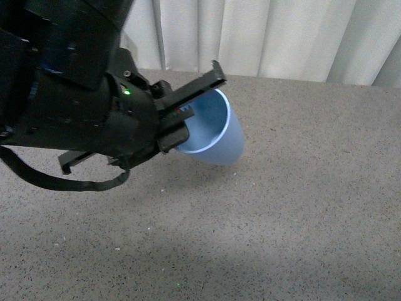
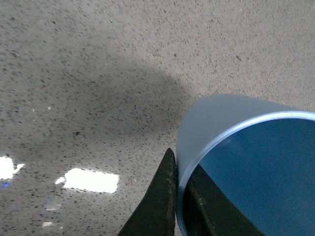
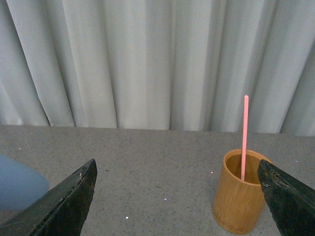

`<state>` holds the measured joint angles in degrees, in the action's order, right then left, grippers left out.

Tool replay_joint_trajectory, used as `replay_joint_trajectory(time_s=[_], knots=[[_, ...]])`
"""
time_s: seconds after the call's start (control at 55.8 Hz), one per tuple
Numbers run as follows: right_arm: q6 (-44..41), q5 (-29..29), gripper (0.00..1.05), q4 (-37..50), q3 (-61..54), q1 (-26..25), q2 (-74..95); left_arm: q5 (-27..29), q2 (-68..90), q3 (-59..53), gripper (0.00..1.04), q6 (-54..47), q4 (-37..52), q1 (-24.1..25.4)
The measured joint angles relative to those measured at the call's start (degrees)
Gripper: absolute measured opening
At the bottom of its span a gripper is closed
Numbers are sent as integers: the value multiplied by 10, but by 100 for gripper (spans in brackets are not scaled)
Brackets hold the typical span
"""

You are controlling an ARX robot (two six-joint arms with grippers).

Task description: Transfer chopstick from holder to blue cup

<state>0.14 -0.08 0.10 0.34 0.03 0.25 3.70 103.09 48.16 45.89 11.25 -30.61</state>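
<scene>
The blue cup [image 1: 219, 135] hangs tilted above the table, its mouth turned toward the camera. My left gripper [image 1: 194, 106] is shut on its rim. In the left wrist view one finger lies outside the cup's wall [image 2: 216, 123] and the other inside, with the left gripper [image 2: 177, 169] pinching the rim. In the right wrist view a single salmon-red chopstick [image 3: 244, 132] stands upright in the bamboo holder [image 3: 240, 196]. My right gripper [image 3: 176, 161] is open and empty, short of the holder, which sits close to one finger [image 3: 285, 194]. An edge of the blue cup [image 3: 19, 187] shows at the view's left side.
A speckled grey tabletop [image 1: 282, 219] runs back to a pale pleated curtain [image 1: 269, 37]. That curtain [image 3: 147, 59] hangs well behind the holder. The left arm's black body fills the front view's upper left.
</scene>
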Motion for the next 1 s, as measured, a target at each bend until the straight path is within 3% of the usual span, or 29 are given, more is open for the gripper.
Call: replay_joint_trajectory(time_s=[0.466, 1.004], knots=[[0, 0, 95, 0, 0, 0, 0, 26, 96, 102, 4, 57, -38, -41], [0, 0, 95, 0, 0, 0, 0, 30, 119, 125, 4, 57, -90, -71]])
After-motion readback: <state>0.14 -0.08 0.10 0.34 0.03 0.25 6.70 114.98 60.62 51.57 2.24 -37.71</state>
